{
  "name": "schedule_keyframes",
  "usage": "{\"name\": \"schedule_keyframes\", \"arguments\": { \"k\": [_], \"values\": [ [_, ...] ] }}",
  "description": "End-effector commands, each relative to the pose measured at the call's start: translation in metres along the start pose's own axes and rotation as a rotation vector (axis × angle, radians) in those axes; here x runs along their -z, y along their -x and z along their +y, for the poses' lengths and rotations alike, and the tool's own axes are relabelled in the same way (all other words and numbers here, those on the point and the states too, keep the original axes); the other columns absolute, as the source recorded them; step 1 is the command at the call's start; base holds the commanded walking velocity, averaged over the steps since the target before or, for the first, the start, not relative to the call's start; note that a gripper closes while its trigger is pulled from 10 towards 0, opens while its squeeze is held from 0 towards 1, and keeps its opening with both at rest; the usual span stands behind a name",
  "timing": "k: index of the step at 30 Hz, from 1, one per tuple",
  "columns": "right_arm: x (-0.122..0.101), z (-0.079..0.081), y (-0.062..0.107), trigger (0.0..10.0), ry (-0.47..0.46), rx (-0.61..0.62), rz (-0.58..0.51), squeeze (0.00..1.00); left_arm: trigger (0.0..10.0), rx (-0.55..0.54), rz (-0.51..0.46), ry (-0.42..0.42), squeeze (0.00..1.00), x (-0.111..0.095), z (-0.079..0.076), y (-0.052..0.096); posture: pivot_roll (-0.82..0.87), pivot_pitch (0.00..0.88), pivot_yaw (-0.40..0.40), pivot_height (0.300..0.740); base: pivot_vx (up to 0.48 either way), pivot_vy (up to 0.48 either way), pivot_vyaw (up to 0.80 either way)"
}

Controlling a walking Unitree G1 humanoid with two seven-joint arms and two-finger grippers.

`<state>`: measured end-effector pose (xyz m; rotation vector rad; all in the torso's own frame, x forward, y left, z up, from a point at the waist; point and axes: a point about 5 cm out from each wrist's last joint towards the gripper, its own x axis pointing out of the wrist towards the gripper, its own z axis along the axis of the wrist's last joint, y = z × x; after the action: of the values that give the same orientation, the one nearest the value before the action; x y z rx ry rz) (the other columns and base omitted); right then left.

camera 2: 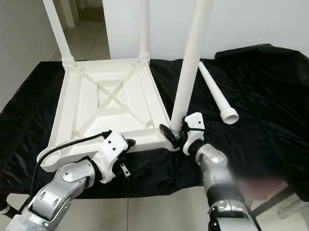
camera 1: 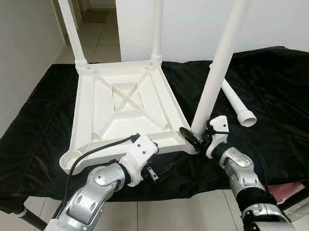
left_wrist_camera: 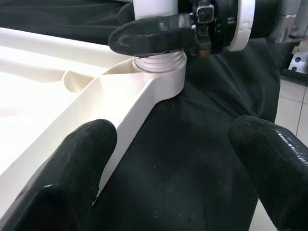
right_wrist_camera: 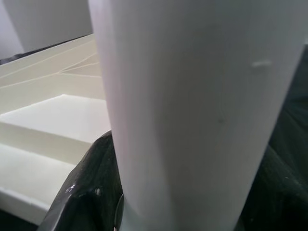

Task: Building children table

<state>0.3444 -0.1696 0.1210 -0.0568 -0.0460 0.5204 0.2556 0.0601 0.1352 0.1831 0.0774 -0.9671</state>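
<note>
Left eye view: leg [camera 1: 214, 77] inside right pincer [camera 1: 195, 136].

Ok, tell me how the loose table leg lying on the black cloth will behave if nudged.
The loose leg is a round tapered tube, so it would probably roll, curving toward its thin end. It looks like hollow plastic with an open end, so likely light and stiff. The black cloth is wrinkled, which may slow it.

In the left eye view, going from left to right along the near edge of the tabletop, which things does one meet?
Empty corner socket → left tool → right tool gripping the upright leg → loose leg lying on the black cloth.
</note>
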Motion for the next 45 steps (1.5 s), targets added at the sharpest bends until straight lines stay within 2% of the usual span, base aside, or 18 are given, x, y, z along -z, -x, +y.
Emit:
{"name": "schedule_keyframes", "arguments": {
  "k": [1, 8, 13, 22, 27, 31, 36, 42, 43, 45],
  "values": [
    [0.008, 0.001, 0.004, 10.0, -0.090, 0.094, 0.005, 0.00, 10.0, -0.058, 0.019, 0.000, 0.00, 0.005, 0.005, 0.002, -0.02, 0.015, 0.056, 0.740, 0.000, 0.000, 0.00],
    [0.010, 0.008, 0.005, 10.0, -0.074, 0.157, 0.004, 0.00, 10.0, -0.063, 0.020, 0.000, 0.00, 0.005, 0.005, 0.003, -0.02, 0.019, 0.055, 0.740, 0.000, 0.000, 0.00],
    [0.012, 0.023, 0.003, 10.0, -0.081, 0.293, 0.020, 0.00, 10.0, -0.065, 0.021, 0.006, 0.00, 0.006, 0.005, 0.004, -0.01, 0.026, 0.051, 0.740, 0.000, 0.000, 0.00],
    [0.012, 0.031, 0.004, 10.0, -0.097, 0.403, 0.038, 0.00, 10.0, -0.072, 0.023, 0.009, 0.00, 0.006, 0.005, 0.005, 0.00, 0.031, 0.045, 0.740, 0.000, 0.000, 0.00],
    [0.017, 0.049, 0.007, 10.0, -0.136, 0.620, 0.086, 0.00, 10.0, -0.071, 0.022, 0.015, 0.00, 0.006, 0.002, 0.005, 0.01, 0.025, 0.034, 0.740, 0.000, 0.000, 0.00],
    [0.017, 0.056, 0.007, 10.0, -0.170, 0.700, 0.096, 0.00, 10.0, -0.075, 0.018, 0.019, 0.00, 0.006, 0.001, 0.006, 0.02, 0.025, 0.026, 0.740, 0.000, 0.000, 0.00],
    [0.008, 0.066, 0.003, 10.0, -0.162, 0.663, 0.063, 0.00, 10.0, -0.074, 0.016, 0.024, 0.00, 0.007, -0.003, 0.006, 0.02, 0.018, 0.011, 0.740, 0.000, 0.000, 0.00],
    [0.002, 0.066, 0.007, 10.0, -0.169, 0.636, 0.021, 0.00, 10.0, -0.075, 0.015, 0.024, 0.00, 0.007, -0.004, 0.006, 0.02, 0.016, 0.006, 0.740, 0.000, 0.000, 0.00],
    [0.000, 0.066, 0.010, 10.0, -0.180, 0.611, -0.008, 1.00, 10.0, -0.078, 0.013, 0.024, 0.00, 0.007, -0.003, 0.006, 0.02, 0.014, 0.005, 0.740, 0.000, 0.000, 0.00],
    [-0.003, 0.067, 0.012, 10.0, -0.191, 0.590, -0.032, 1.00, 10.0, -0.081, 0.010, 0.024, 0.00, 0.006, -0.003, 0.007, 0.02, 0.014, 0.005, 0.740, 0.000, 0.000, 0.00]
  ]
}}
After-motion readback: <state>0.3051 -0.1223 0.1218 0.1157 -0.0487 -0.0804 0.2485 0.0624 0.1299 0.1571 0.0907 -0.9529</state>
